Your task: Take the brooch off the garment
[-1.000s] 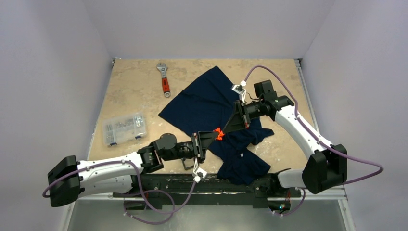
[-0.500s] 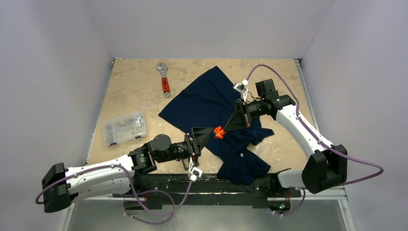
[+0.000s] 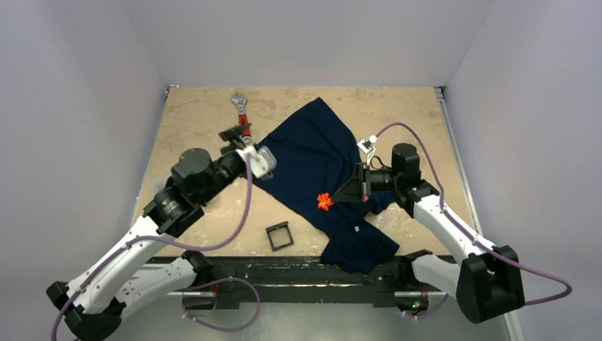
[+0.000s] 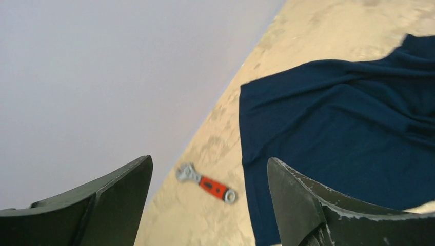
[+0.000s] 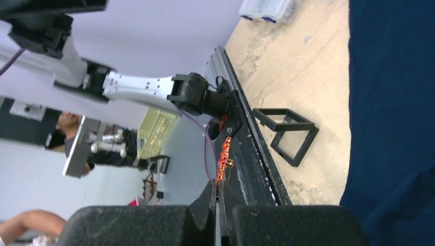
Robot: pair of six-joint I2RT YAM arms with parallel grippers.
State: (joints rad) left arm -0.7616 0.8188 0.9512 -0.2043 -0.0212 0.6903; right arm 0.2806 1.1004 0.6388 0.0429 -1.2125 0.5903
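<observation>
The garment [image 3: 305, 149] is a dark navy T-shirt spread over the middle of the table, also seen in the left wrist view [image 4: 349, 128] and the right wrist view [image 5: 395, 102]. The brooch [image 3: 324, 202], a tiny orange-gold ornament, is pinched at the tip of my right gripper [image 3: 335, 199] above the shirt's lower part. In the right wrist view the brooch [image 5: 223, 159] sticks out of the shut right gripper [image 5: 217, 190] with no cloth on it. My left gripper [image 3: 236, 133] stands open and empty at the back left, by the shirt's left edge; its open jaws [image 4: 209, 163] frame the wrench.
A wrench [image 3: 243, 117] with an orange-red handle lies at the back left, just beyond the left gripper. A black square frame [image 3: 280, 236] lies near the front edge, left of the shirt. A clear plastic box [image 5: 267, 9] shows in the right wrist view.
The left gripper opened, let go at the brooch and swung up to the back left near the wrench. The right gripper kept the brooch and came down slightly.
</observation>
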